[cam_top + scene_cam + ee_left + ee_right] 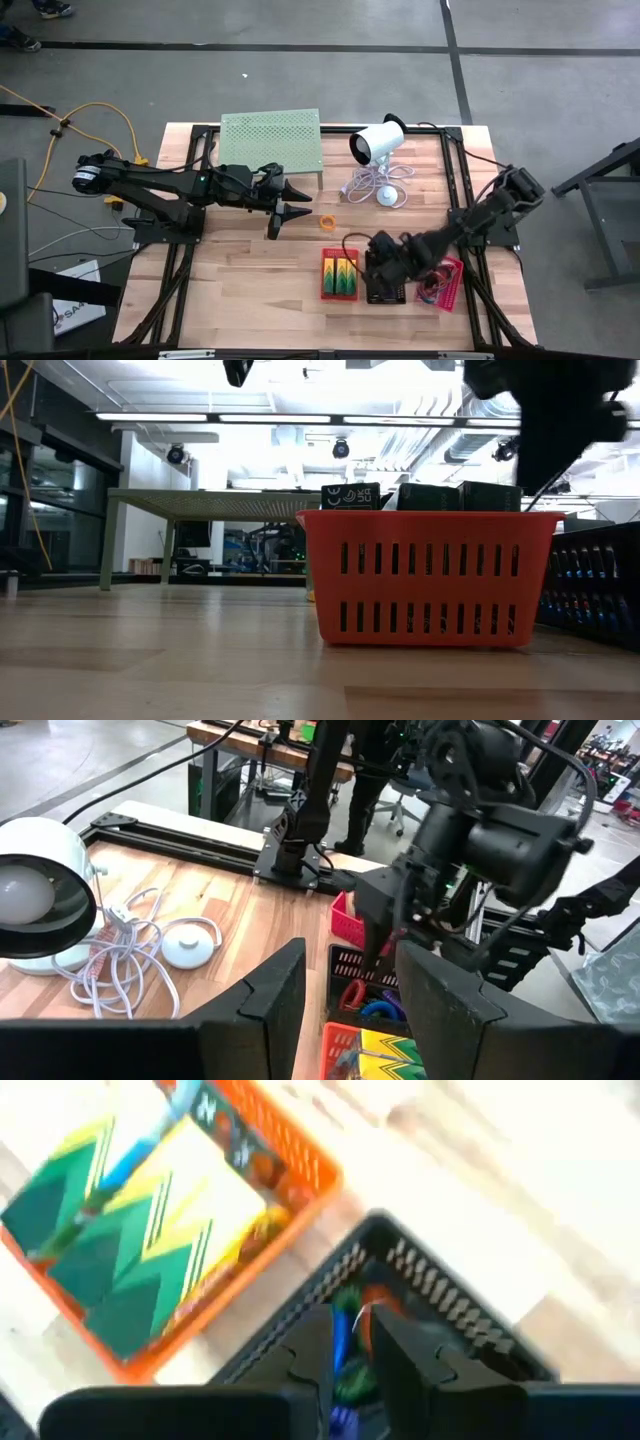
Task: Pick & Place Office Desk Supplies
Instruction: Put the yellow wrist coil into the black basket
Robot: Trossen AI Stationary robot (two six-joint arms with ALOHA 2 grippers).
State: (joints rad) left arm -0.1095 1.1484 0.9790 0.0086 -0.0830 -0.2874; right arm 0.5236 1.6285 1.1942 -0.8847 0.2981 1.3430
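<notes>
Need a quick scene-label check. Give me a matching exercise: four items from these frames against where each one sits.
Items:
1. green packs
2. right gripper
3. left gripper
4. small orange loop

Places:
A. loose on the bare table
B. inside the red basket
C. over the black basket
D. beside the pale-green perforated stand

Pairs: 1-B, 2-C, 3-D, 4-A
</notes>
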